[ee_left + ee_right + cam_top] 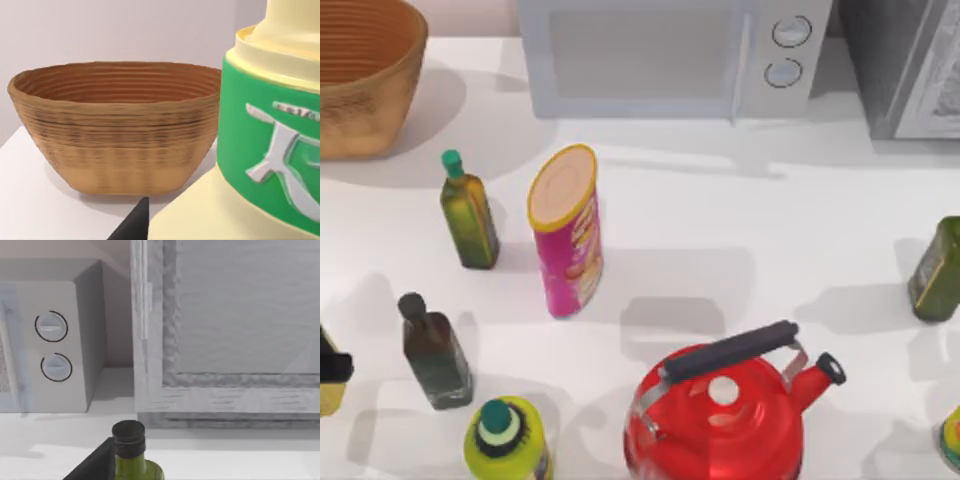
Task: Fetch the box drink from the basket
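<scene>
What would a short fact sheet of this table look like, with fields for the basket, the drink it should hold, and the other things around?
basket: wicker basket at the table's far left corner, upright
basket inside: ribbed wall seen in the left wrist view; contents hidden
box drink: cannot tell
middle: pink chip can, green-capped bottle to its left
front: red kettle, dark bottle, yellow-green bottle
back: microwave
right edge: olive bottle

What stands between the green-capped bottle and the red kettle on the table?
In the top view, the pink chip can stands between the green-capped bottle and the red kettle, close beside the bottle; bare white table separates it from the kettle.
</scene>
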Action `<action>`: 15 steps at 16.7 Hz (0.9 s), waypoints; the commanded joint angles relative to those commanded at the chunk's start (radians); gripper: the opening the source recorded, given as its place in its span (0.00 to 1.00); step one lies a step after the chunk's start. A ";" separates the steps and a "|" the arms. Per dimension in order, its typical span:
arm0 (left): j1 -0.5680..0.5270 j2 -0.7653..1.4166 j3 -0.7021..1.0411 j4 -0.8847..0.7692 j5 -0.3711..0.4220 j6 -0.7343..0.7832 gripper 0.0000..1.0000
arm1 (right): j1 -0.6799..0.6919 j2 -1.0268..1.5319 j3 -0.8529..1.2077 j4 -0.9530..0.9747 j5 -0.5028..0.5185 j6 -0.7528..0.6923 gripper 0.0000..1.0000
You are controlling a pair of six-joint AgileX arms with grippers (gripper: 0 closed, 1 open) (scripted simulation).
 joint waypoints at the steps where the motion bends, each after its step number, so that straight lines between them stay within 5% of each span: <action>1: -0.001 0.001 0.000 0.001 -0.001 0.000 0.00 | 0.000 0.000 0.000 0.000 0.000 0.000 1.00; 7: -0.093 0.210 0.057 0.188 -0.181 0.002 0.00 | 0.000 0.000 0.000 0.000 0.000 0.000 1.00; 15: -0.345 0.793 0.218 0.698 -0.683 0.044 0.00 | 0.000 0.000 0.000 0.000 0.000 0.000 1.00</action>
